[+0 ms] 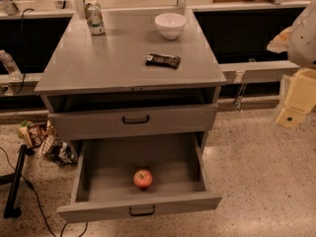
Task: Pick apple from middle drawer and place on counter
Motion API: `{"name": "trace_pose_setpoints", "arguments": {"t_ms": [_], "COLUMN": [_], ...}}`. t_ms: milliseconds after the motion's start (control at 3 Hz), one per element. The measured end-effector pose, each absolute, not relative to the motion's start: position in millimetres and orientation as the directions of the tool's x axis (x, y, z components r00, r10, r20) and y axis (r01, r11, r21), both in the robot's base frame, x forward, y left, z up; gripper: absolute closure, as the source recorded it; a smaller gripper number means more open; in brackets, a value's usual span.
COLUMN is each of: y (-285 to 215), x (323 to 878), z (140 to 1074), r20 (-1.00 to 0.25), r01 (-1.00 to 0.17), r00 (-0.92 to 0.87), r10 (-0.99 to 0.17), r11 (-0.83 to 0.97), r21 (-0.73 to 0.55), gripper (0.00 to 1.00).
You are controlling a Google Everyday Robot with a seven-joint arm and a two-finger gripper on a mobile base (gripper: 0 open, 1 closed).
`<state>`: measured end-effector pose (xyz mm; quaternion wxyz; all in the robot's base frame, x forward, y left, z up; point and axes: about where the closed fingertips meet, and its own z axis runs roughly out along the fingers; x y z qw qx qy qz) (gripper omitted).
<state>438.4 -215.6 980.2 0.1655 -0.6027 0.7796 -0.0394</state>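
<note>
The small red apple (142,178) with a yellowish patch lies inside the open middle drawer (94,172), near its front middle. This lowest drawer is pulled far out, and its black handle (142,211) shows on the front. The grey counter (118,58) is the cabinet's flat top above. My gripper (295,105), pale yellow below a white arm part, hangs at the right edge of the view. It is off to the right of the cabinet, at about counter-front height, far from the apple and holding nothing that I can see.
On the counter stand a soda can (94,18) at back left and a white bowl (170,25) at back right, with a dark snack bar (163,60) lying in the middle. A shut grey drawer (134,119) sits above the open one. Snack bags (44,138) and cables lie on the floor to the left.
</note>
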Motion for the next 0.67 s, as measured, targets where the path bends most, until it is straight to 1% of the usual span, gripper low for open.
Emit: {"name": "trace_pose_setpoints", "arguments": {"t_ms": [333, 667], "y": [-215, -202], "x": [438, 430], "z": [980, 968], "r20": [-0.216, -0.325], "r01": [-0.926, -0.923], "r00": [-0.22, -0.243], "r10": [-0.951, -0.914], "r11": [0.273, 0.321], "r21": [-0.259, -0.214], "gripper": [0.0, 0.0]}}
